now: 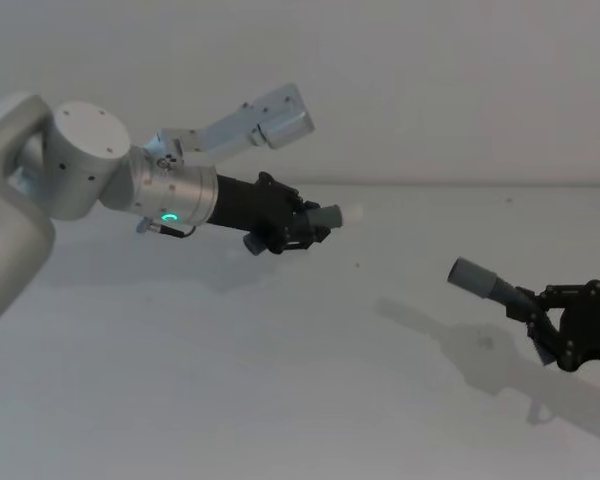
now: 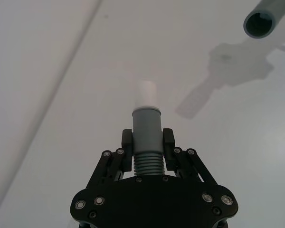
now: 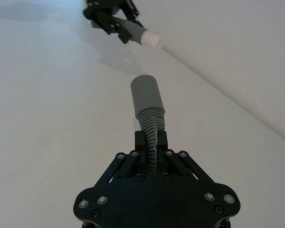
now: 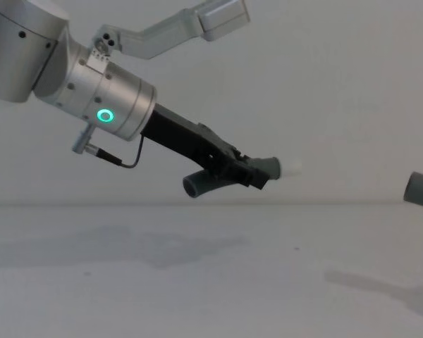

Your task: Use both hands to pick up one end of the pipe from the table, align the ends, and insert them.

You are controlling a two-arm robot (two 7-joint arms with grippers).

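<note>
Hanging above the table (image 1: pixel 230 400), the left gripper (image 1: pixel 302 228) is clenched on the smooth cuff of the elbow piece (image 4: pixel 197 185); the cuff's grey end (image 2: pixel 147 126) and whitish spigot (image 2: pixel 146 92) stick out past the fingertips (image 2: pixel 127 138). Well apart, out in front of that claw, the right gripper (image 1: pixel 536 312) grasps the second hose piece (image 3: pixel 152 127) by its ribs, open cuff (image 1: pixel 477 279) pointing back toward the spigot, the two ends not yet joined.

Silver cylindrical left arm (image 1: pixel 130 180), green ring (image 1: pixel 169 218); black screw-studded left claw (image 2: pixel 148 138).
</note>
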